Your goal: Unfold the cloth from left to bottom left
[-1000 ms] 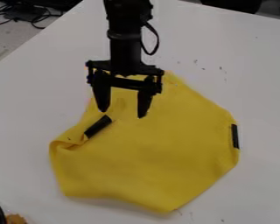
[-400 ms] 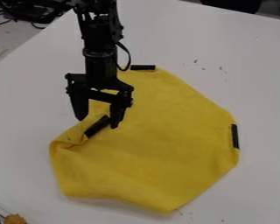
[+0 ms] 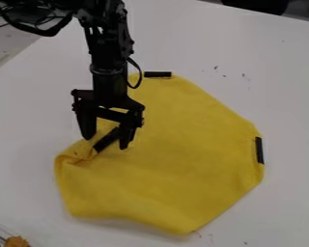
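White tabletop [image 3: 28, 106], seen at a slant, bears a yellow cloth [image 3: 176, 169] spread mostly flat. At left, a folded corner [image 3: 73, 158] doubles inward over the cloth's left side. Just to its right and far side stands the black gripper [image 3: 105, 142], fingers spread apart, nothing visibly clamped. A black strip [image 3: 106, 140] at the fold lies between the fingertips as seen; its long axis runs from near left to far right, crossing the line that joins the tips. Whether they touch fabric cannot be told. Unfolding probably calls for closing on this strip, then drawing it toward the near left. Farther right, a second strip [image 3: 158, 74] marks the far edge, a third strip [image 3: 259, 150] the right.
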Robot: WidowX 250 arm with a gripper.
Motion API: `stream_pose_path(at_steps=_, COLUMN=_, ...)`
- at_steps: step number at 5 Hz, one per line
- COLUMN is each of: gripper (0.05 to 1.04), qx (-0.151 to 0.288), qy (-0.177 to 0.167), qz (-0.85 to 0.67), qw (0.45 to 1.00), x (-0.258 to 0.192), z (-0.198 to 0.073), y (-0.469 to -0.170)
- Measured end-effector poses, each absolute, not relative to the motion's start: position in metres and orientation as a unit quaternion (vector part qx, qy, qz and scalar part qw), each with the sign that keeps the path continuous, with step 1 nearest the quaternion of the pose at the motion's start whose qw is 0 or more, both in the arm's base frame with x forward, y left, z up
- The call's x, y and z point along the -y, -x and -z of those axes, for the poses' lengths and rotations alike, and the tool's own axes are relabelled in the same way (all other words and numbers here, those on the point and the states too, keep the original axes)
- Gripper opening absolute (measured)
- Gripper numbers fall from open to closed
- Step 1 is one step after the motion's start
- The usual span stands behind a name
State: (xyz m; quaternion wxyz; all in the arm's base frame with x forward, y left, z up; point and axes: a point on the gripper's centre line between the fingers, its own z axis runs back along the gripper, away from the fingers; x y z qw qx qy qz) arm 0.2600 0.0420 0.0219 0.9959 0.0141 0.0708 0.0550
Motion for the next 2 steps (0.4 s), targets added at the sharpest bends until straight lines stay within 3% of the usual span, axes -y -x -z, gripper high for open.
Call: stream_pose_path(at_steps=2, gripper=1.000, qx=-0.091, qy=-0.008, qz=-0.058, qw=0.994, x=-0.0454, z=-0.0057, y=-0.2599)
